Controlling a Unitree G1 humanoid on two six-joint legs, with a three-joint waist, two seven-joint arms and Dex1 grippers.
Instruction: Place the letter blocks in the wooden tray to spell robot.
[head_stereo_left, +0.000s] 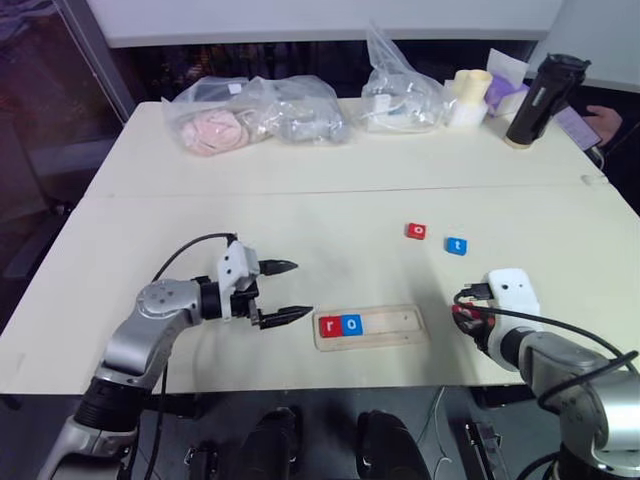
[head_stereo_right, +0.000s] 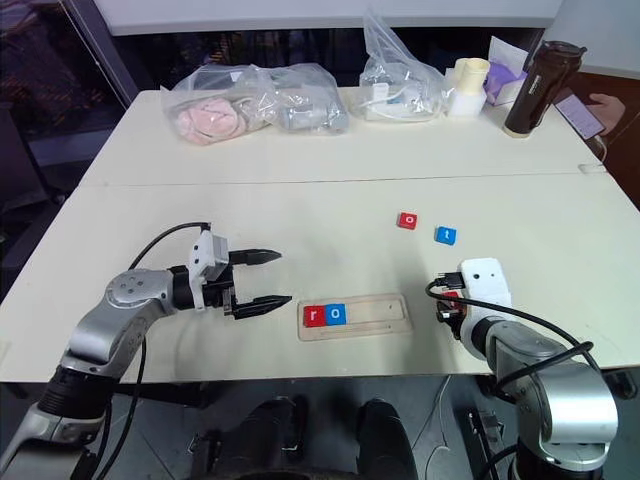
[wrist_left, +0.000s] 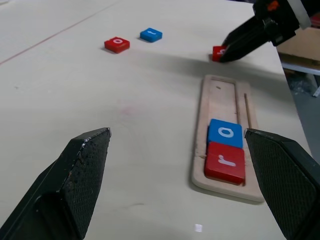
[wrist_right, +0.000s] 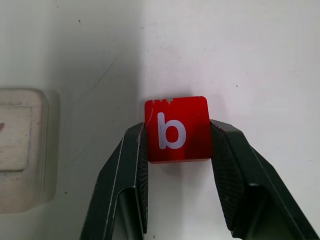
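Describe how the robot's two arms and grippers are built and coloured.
Both arms are silver-grey metal with black joints and looping black cables. Each wrist carries a white housing. The left gripper and right gripper each have two black tapered fingers with finely textured inner pads.

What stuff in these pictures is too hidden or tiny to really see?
- Right gripper shut on the red b block: in the head views its white wrist housing hides the fingers and most of the block.
- Wooden tray: cut off by the right wrist view's edge.
- Plastic bags at the table's far side: crinkled plastic blurs what is inside.
- A person's hand: small and blurred, right of the dark bottle.
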